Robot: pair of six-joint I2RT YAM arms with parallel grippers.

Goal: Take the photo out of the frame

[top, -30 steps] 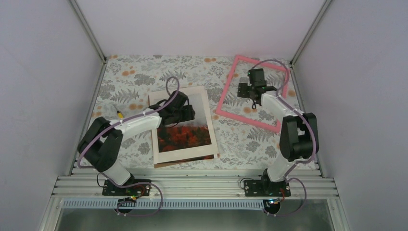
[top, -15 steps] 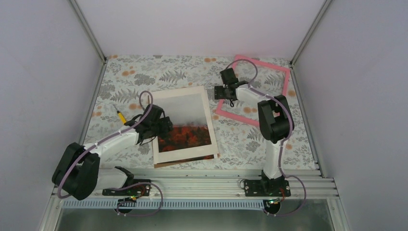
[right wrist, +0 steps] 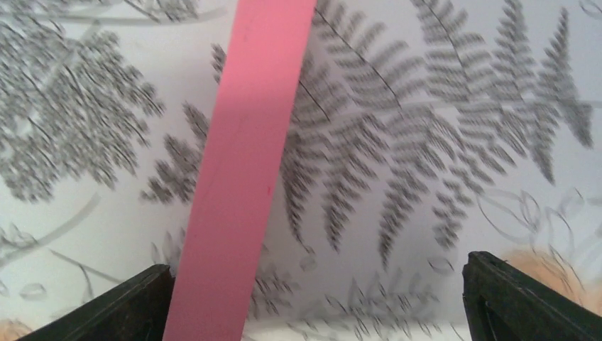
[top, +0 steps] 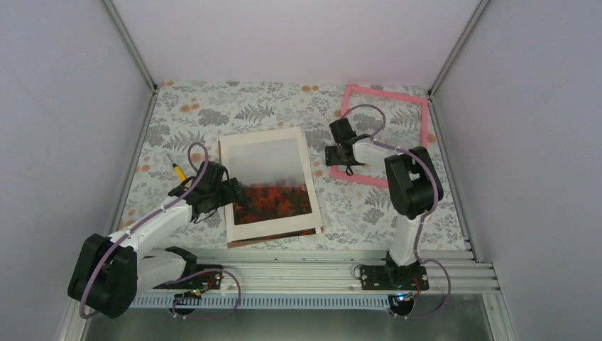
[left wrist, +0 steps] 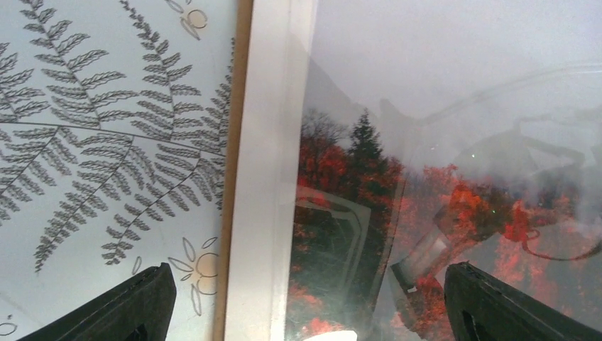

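The photo [top: 273,186], red-orange trees under a pale misty sky, lies flat mid-table inside a cream mat [top: 270,227] on a brown backing board. A shiny reflective sheet covers it in the left wrist view. My left gripper [top: 233,194] hovers low over the stack's left edge, open, one finger over the tablecloth and the other over the photo [left wrist: 440,206]. The pink frame [top: 387,94] lies separate at the back right. My right gripper [top: 341,160] is open over the frame's left bar [right wrist: 241,163], holding nothing.
A small yellow-tipped tool [top: 176,170] lies left of the stack. Grey enclosure walls close in the left, right and back. An aluminium rail [top: 284,273] runs along the near edge, behind the arm bases.
The left arm drew back toward the near left, off the photo's middle to its left edge, jaws widening. The right arm swung left and nearer; the pink frame turned squarer to the table.
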